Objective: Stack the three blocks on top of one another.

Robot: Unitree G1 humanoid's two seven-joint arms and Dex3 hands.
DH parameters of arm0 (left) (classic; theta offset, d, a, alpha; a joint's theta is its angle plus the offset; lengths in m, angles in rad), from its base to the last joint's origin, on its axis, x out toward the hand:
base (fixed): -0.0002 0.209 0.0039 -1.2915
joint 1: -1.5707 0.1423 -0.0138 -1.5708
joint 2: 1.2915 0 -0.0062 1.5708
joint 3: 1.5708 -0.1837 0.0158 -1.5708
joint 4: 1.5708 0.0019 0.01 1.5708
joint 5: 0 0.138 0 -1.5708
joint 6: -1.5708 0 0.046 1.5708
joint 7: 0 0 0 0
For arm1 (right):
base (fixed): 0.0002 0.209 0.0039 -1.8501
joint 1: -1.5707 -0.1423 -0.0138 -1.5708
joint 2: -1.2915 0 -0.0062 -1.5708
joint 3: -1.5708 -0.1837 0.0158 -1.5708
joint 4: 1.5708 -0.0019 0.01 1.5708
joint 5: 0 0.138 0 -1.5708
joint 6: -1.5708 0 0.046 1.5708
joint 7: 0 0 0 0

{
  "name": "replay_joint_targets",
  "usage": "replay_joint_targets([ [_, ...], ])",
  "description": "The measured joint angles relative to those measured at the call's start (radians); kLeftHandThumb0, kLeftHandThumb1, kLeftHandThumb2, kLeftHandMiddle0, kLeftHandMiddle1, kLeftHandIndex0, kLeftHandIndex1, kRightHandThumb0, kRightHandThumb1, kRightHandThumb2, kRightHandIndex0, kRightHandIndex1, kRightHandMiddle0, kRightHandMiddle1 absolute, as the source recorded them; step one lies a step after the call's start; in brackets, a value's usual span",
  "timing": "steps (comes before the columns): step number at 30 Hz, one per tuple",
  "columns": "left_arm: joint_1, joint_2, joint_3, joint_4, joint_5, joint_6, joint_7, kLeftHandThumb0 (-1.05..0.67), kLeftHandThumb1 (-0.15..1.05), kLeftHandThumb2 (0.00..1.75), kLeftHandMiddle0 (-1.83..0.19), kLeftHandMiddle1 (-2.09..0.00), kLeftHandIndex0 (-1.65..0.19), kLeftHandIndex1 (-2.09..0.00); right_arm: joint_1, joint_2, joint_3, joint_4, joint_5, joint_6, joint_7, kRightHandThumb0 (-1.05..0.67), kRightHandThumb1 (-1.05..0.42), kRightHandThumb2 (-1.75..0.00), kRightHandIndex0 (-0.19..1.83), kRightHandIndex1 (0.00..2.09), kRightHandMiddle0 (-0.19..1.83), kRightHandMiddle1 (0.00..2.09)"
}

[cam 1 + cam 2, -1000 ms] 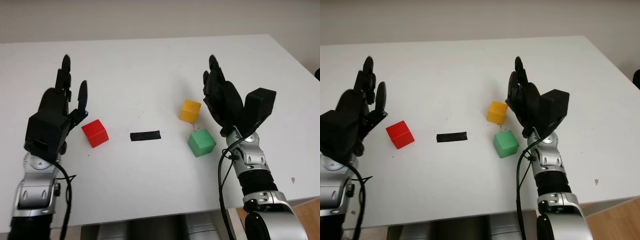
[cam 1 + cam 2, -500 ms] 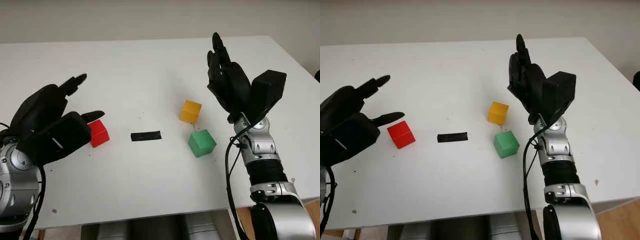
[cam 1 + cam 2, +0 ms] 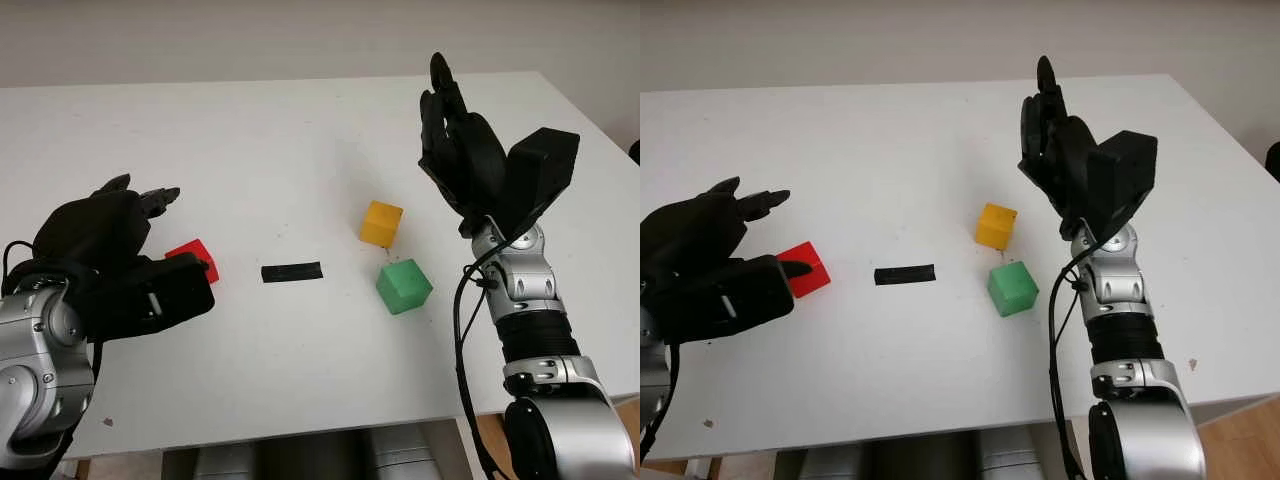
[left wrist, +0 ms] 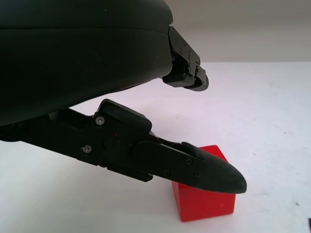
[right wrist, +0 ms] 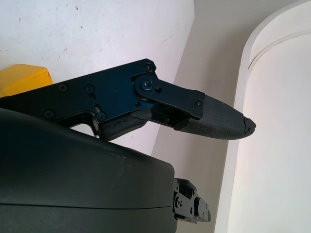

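Blocks not yet stacked: three small solid cubes sit apart on the white table (image 3: pixel 300 130), placed here against the black strip of tape (image 3: pixel 291 271) at mid-table. Red cube (image 3: pixel 803 269) lies to the robot's left of the tape; yellow cube (image 3: pixel 381 222) lies right of it and a little farther off; green cube (image 3: pixel 404 285) sits right of it and slightly nearer, just beside the yellow one but not touching. Change over the last second: left hand (image 3: pixel 120 260) has rolled from upright to palm-down and dropped over the red cube, one finger (image 4: pixel 204 170) now still well above the cube's top. It holds nothing, fingers uncurled above the block. Right hand (image 3: pixel 462 160) has lifted up and away from the yellow cube, open, raised right of the tape. Judgement: a left-hand grasp of the red cube is being set up.
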Motion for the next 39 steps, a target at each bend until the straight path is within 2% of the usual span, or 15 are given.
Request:
replay_joint_targets([
  [13, 0.008, -0.065, -0.035, 0.063, 0.122, -0.043, -0.023, -0.86, 1.03, 0.05, 0.16, -0.05, -0.34, -0.07, -0.002, 0.0, 0.001, 0.007, -0.002, 0.001, -0.011, -0.8, -1.05, -0.75, -0.19, 0.0, -0.19, 0.0],
  [23, 0.021, -0.103, -0.036, 0.089, 0.147, -0.083, -0.024, -0.87, 1.03, 0.05, 0.14, -0.06, -0.41, -0.1, -0.002, 0.0, 0.001, 0.007, -0.002, 0.002, -0.013, -0.81, -1.05, -0.74, -0.19, 0.0, -0.19, 0.0],
  [34, 0.039, -0.136, -0.036, 0.115, 0.174, -0.106, 0.009, -0.76, 1.05, 0.06, 0.06, -0.08, -0.55, -0.18, -0.002, 0.0, 0.004, 0.007, -0.004, 0.007, -0.017, -0.81, -1.05, -0.74, -0.19, 0.0, -0.19, 0.0],
  [36, 0.041, -0.142, -0.035, 0.12, 0.177, -0.112, 0.036, -0.71, 1.04, 0.06, 0.01, -0.07, -0.58, -0.29, -0.002, 0.0, 0.006, 0.007, -0.004, 0.007, -0.017, -0.81, -1.05, -0.74, -0.19, 0.0, -0.19, 0.0],
  [39, 0.044, -0.151, -0.031, 0.123, 0.177, -0.12, 0.07, -0.64, 1.04, 0.06, -0.02, -0.06, -0.35, -0.85, -0.002, 0.0, 0.007, 0.007, -0.004, 0.006, -0.014, -0.81, -1.05, -0.74, -0.19, 0.0, -0.19, 0.0],
])
